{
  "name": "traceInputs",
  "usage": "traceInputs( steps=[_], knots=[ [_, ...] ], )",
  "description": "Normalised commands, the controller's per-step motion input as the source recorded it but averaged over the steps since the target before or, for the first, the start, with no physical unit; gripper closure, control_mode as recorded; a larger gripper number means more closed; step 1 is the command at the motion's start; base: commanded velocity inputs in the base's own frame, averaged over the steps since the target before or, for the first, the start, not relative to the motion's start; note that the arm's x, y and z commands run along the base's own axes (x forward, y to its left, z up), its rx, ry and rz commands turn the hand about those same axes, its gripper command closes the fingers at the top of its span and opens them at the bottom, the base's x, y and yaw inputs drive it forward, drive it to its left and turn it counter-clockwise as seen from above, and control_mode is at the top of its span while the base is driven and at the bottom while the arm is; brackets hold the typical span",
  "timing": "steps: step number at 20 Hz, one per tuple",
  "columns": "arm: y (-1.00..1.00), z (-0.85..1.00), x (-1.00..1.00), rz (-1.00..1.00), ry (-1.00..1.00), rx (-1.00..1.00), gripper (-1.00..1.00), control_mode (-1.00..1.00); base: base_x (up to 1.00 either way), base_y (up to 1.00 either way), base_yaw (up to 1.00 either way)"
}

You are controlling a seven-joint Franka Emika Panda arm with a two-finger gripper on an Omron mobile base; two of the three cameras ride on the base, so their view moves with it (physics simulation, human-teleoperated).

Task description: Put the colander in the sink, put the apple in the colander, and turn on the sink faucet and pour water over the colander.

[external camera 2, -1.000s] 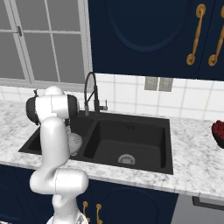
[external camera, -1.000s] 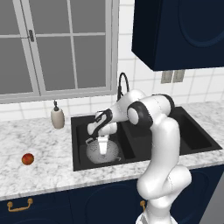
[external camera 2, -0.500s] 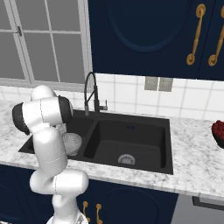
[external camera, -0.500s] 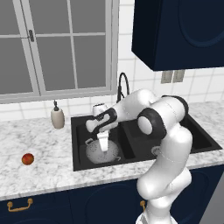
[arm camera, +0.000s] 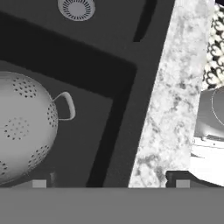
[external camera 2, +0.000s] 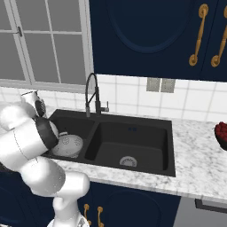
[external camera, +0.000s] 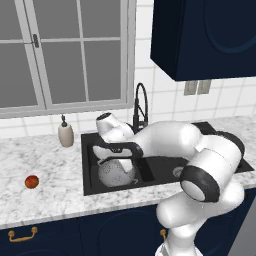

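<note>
the colander (external camera: 116, 173) is already parked in the left basin of the sink (external camera: 90, 172), sitting free with nothing gripping it. the gripper (external camera: 116, 148) is hung just above it with its jaws spread wide and nothing held. the apple (external camera: 31, 181) is left out on the marble counter (external camera: 45, 192), well apart from the sink on the far left. main worry from here, as a guess: the apple is small and round, so it could easily be nudged and rolled along the counter if the fingers are brought down off-centre. the faucet (external camera: 140, 106) could also get clipped on the swing over.
</note>
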Motion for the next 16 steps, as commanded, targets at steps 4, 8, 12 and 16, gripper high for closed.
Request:
traceInputs(
  steps=[4, 8, 12, 16],
  knots=[
    [0.0, 0.56, -0.76, 0.63, -0.16, 0.0, -1.0, -1.0, 0.0, 0.0, 0.0],
    [0.05, 0.64, -0.55, 0.58, -0.08, 0.11, -1.0, -1.0, 0.0, 0.0, 0.0],
    [0.18, 0.48, -0.23, 0.44, 0.12, 0.35, -1.0, -1.0, 0.0, 0.0, 0.0],
    [0.44, 0.13, -0.16, 0.43, 0.12, 0.35, -1.0, -1.0, 0.0, 0.0, 0.0]
  ],
)
